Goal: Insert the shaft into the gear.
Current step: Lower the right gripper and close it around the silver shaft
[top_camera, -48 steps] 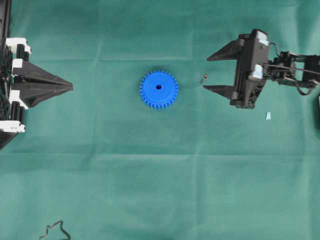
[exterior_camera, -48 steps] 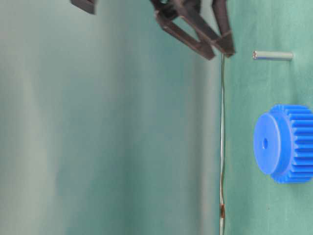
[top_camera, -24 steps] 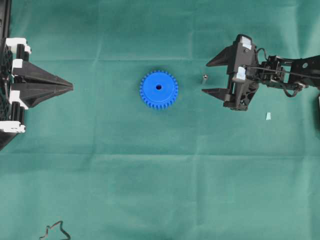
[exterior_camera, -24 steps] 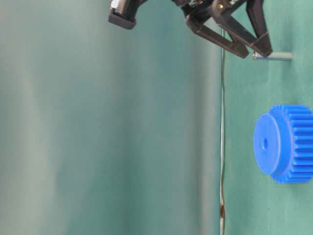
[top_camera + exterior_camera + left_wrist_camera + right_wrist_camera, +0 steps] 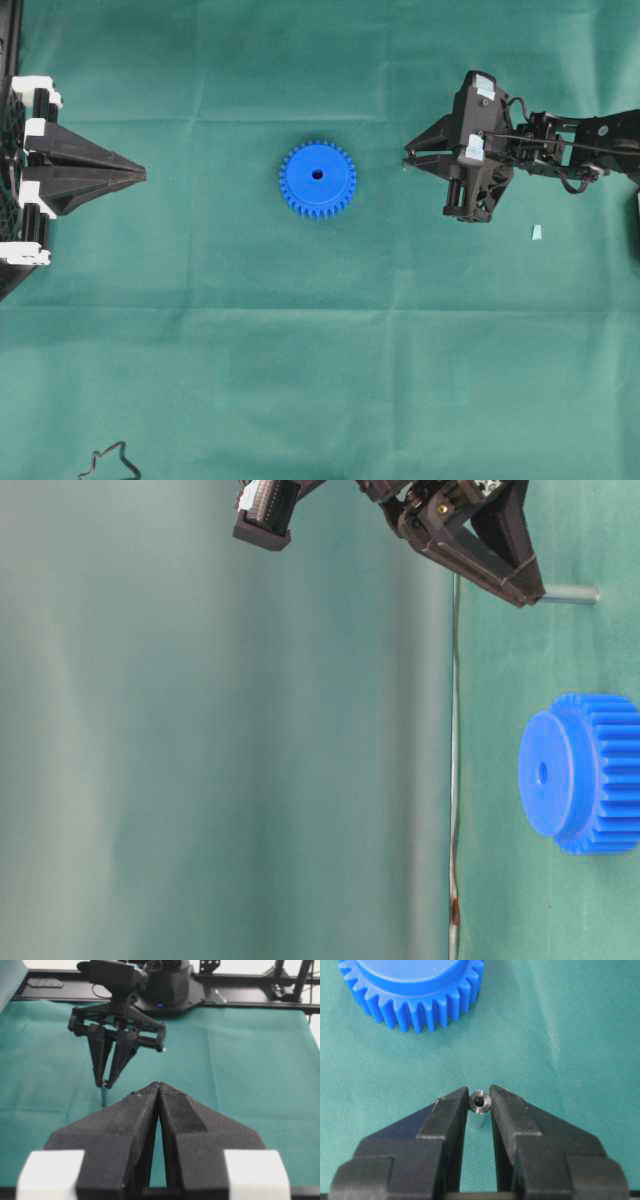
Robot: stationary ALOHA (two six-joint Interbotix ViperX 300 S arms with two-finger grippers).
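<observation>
Right claw (image 5: pixel 479 1097) pinched narrow on the shaft (image 5: pixel 479 1109), which stands upright on the green counter (image 5: pixel 320 350), lower centre of the right wrist view. Gear (image 5: pixel 318 179) flat at centre of the overhead view, apart from the shaft. Left claw (image 5: pixel 140 174) closed and empty at the left edge.

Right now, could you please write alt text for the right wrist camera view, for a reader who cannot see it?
The right gripper has its two black fingers closed around the upright silvery shaft, which stands on a green cloth. Beyond it, apart from the shaft, lies the blue toothed gear, cut off by the frame's top edge.
</observation>
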